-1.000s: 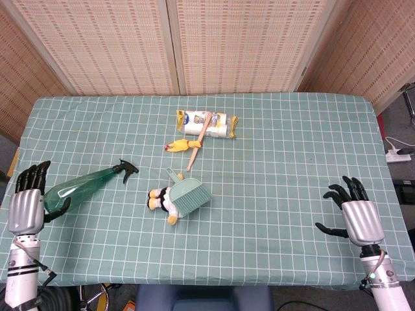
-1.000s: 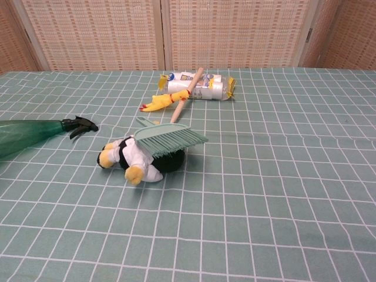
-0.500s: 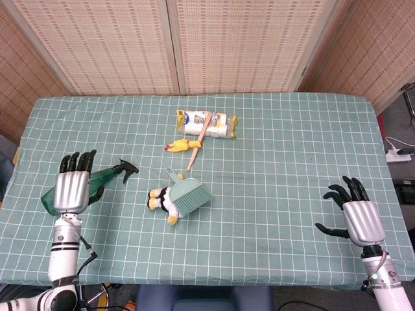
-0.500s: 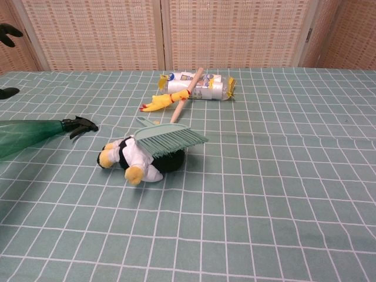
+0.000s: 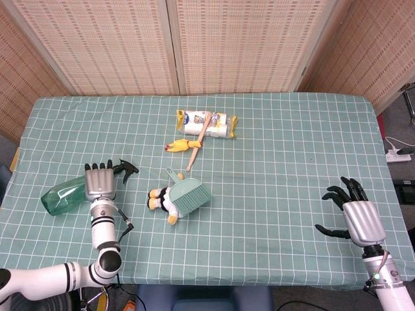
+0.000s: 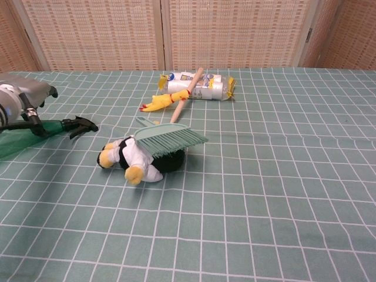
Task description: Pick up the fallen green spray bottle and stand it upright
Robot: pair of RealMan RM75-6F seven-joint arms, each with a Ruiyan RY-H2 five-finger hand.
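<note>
The green spray bottle (image 5: 63, 195) lies on its side at the table's left, its black nozzle (image 5: 126, 170) pointing right. In the chest view the bottle (image 6: 16, 141) reaches the left edge, nozzle (image 6: 80, 126) toward the middle. My left hand (image 5: 100, 184) hovers over the bottle's neck, back facing up and fingers spread, holding nothing. The chest view shows this hand (image 6: 22, 97) just above the bottle. My right hand (image 5: 357, 219) stays open near the table's front right edge, holding nothing, far from the bottle.
A penguin plush (image 5: 162, 201) lies under a teal hand brush (image 5: 189, 195) just right of the nozzle. Further back are a yellow rubber chicken (image 5: 181, 146), a wooden stick (image 5: 201, 139) and a white packet (image 5: 209, 123). A green checked cloth (image 5: 292, 149) covers the table.
My left hand has swung in from the table's left edge toward the right, ending over the bottle's neck. The bottle and the right hand have not moved.
</note>
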